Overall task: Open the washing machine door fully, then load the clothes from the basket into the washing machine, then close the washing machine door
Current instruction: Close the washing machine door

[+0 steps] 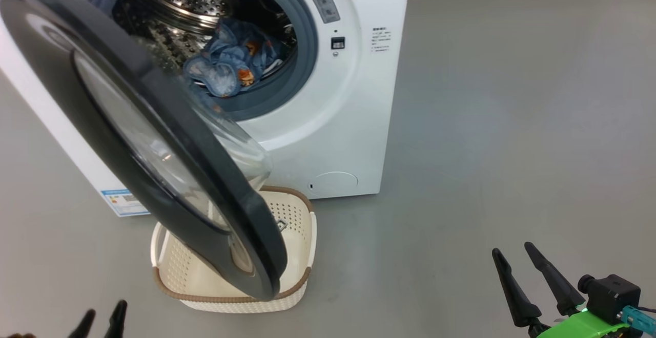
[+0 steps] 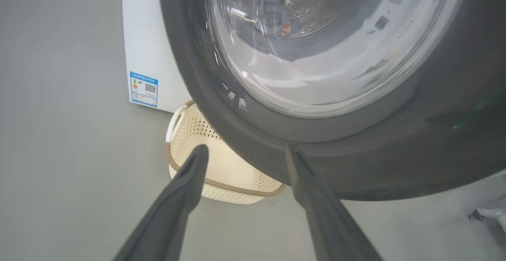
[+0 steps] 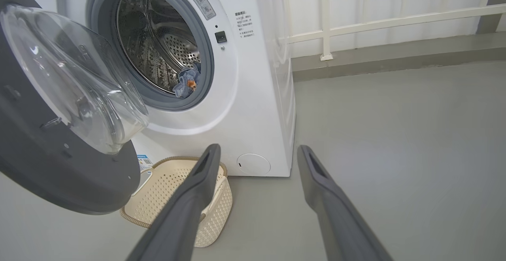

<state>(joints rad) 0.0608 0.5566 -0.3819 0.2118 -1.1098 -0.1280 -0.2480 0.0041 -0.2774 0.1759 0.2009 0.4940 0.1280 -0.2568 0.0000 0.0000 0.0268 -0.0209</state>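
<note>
**Door part open, laundry already in the drum**

The washing machine door (image 1: 154,123) stands part open, hung from the machine's left side, its free edge swung out above the basket (image 1: 297,235). I judge it rigid and fairly heavy, free to turn only about that side. Its glossy black ring (image 2: 435,134) looks slippery, and the bulging glass (image 2: 324,55) is no place to press. Nothing there suits a pinch, so I would lay a finger flat on the ring's outer face near the free edge and push.

The clothes (image 1: 230,64) lie in a soft heap at the front of the drum (image 1: 174,5), just inside the grey gasket (image 1: 302,46). The basket sits on the floor (image 1: 461,174) at the foot of the washing machine (image 1: 348,123); what I see of it looks empty.

My left gripper (image 1: 106,308) has its fingers spread, holding nothing, near the door's lower rim. My right gripper (image 1: 511,247) is likewise spread and empty, well apart to the right
</note>
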